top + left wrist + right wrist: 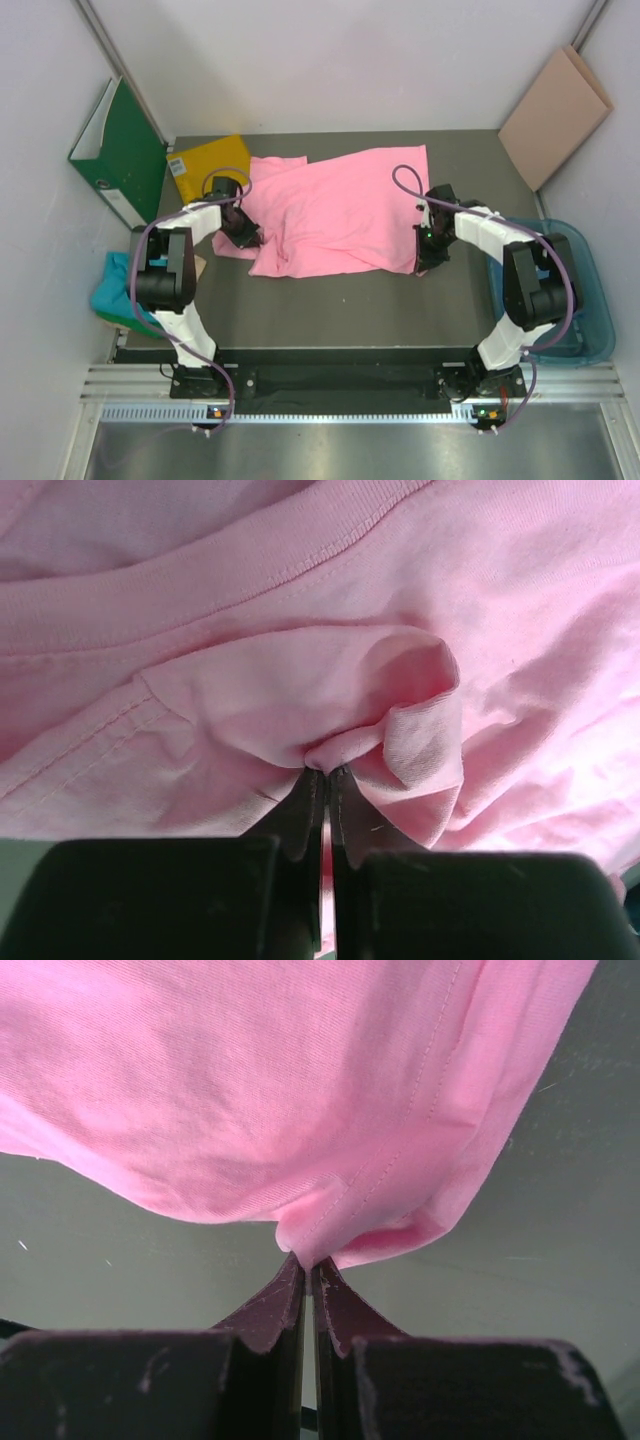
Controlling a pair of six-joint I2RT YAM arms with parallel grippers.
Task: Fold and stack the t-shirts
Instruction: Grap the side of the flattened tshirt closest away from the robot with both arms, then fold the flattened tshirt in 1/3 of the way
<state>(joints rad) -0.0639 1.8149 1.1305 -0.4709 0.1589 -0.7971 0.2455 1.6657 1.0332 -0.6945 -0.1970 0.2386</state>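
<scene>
A bright pink t-shirt [340, 210] lies spread and rumpled across the middle of the dark table. My left gripper [243, 232] is shut on a pinch of its cloth [330, 755] near the collar seam, at the shirt's left edge. My right gripper [428, 252] is shut on the shirt's hem corner [310, 1245] at its right edge, with the cloth lifted off the table there. A teal t-shirt [118, 290] lies bunched off the table's left side. The dark blue shirt is out of view.
A flat yellow sheet [207, 165] lies at the back left, partly under the pink shirt. A green binder [120, 150] leans on the left wall. A tan board [553, 103] leans at the back right. A blue plastic bin [580, 300] sits at the right.
</scene>
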